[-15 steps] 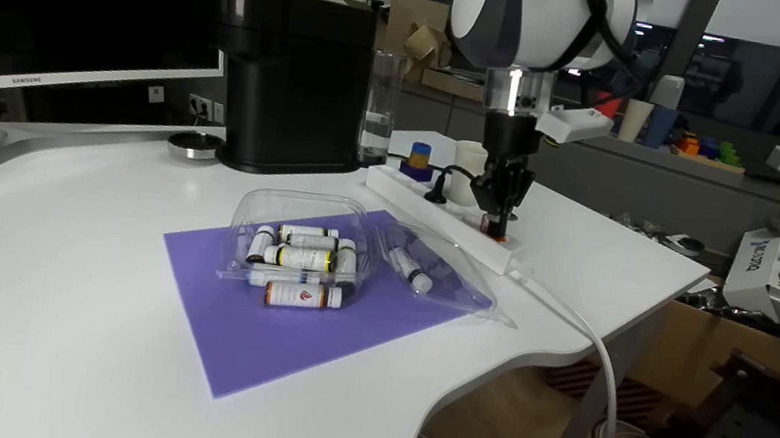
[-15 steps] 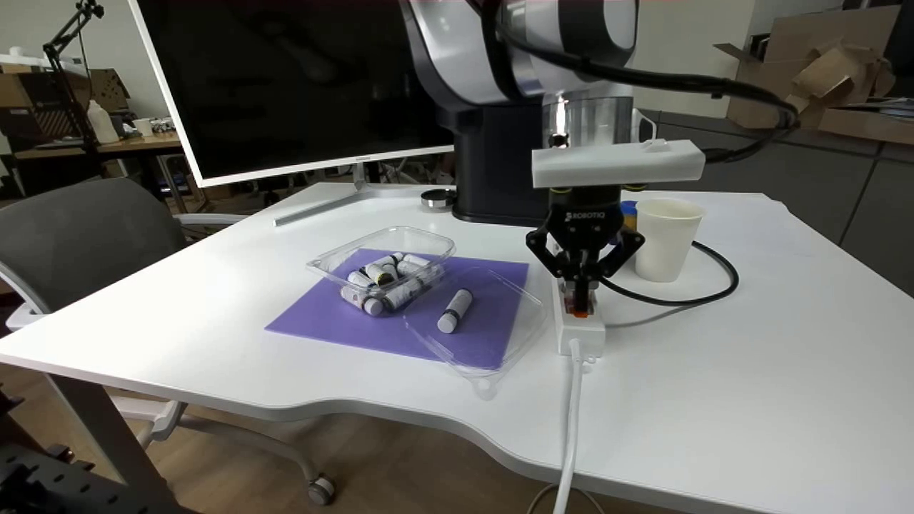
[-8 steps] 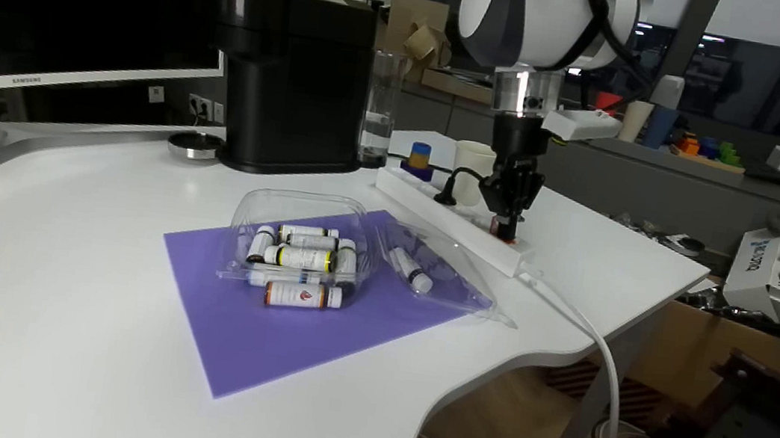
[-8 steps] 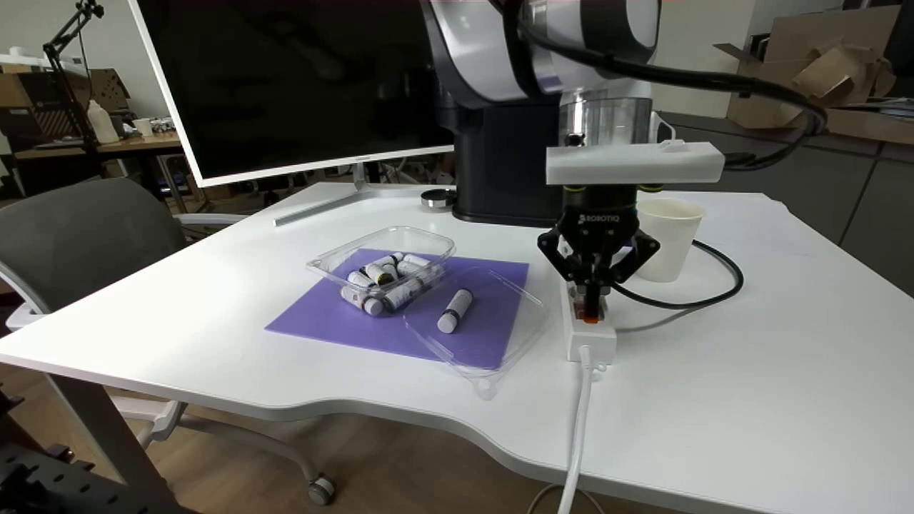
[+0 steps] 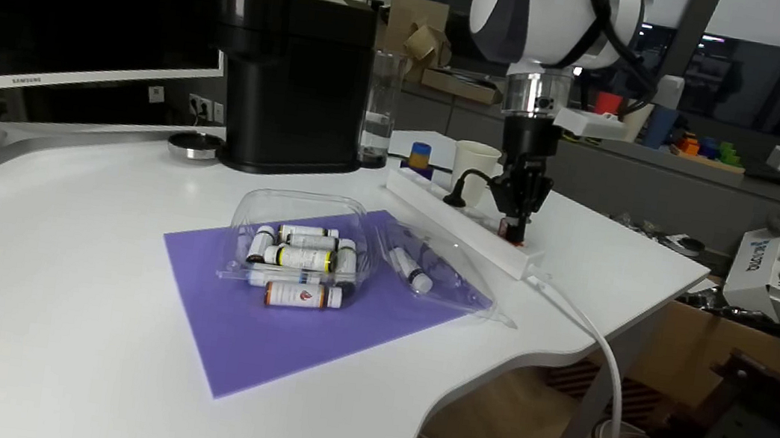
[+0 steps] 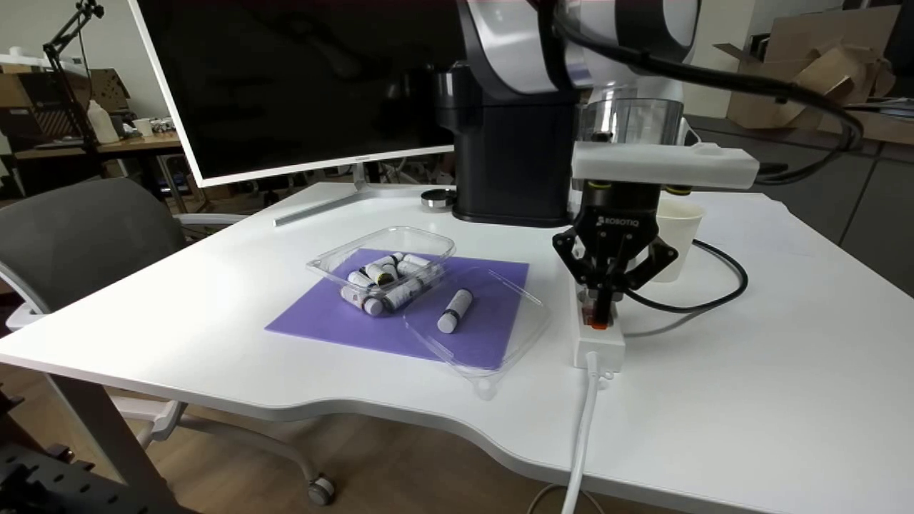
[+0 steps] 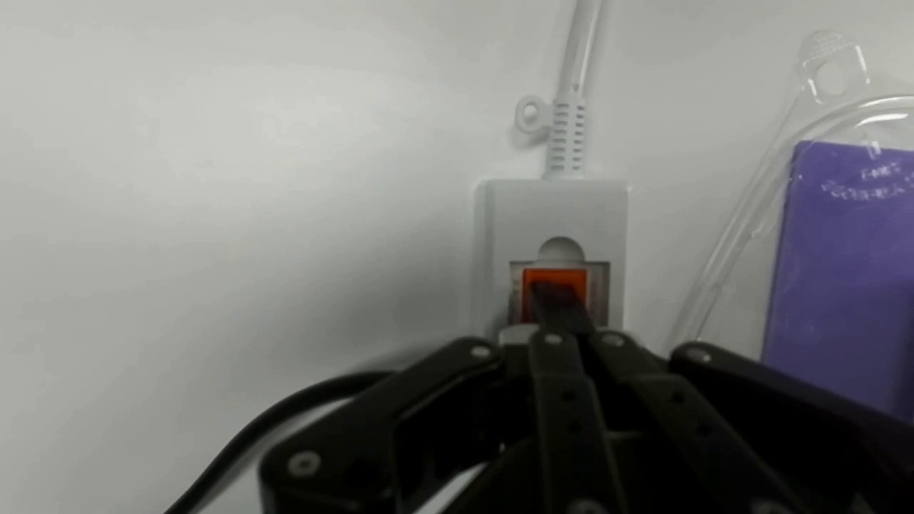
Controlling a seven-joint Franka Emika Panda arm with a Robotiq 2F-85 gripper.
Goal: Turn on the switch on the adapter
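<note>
In an exterior view the adapter [image 5: 461, 225] lies right of the sheet [image 6: 389, 332], its switch [image 7: 554, 274] near the cord [image 6: 586, 421]; the hand [image 6: 603, 320] stands over the switch, closed on nothing. Sideways force could slide the adapter across the table [image 6: 714, 400] instead of tipping the switch; pressing the wrong half could leave it off. The hand hides much of the switch; contact, and whether it is on, I cannot tell.

In both exterior views, the glossy white-and-dark-grey robot arm [image 5: 558, 26] hangs in from above, its shiny silver cylindrical wrist [image 6: 632, 121] upright. The black two-fingered Robotiq gripper [image 6: 603, 314] points almost straight down, slim fingers [image 7: 560, 314] pressed together.
</note>
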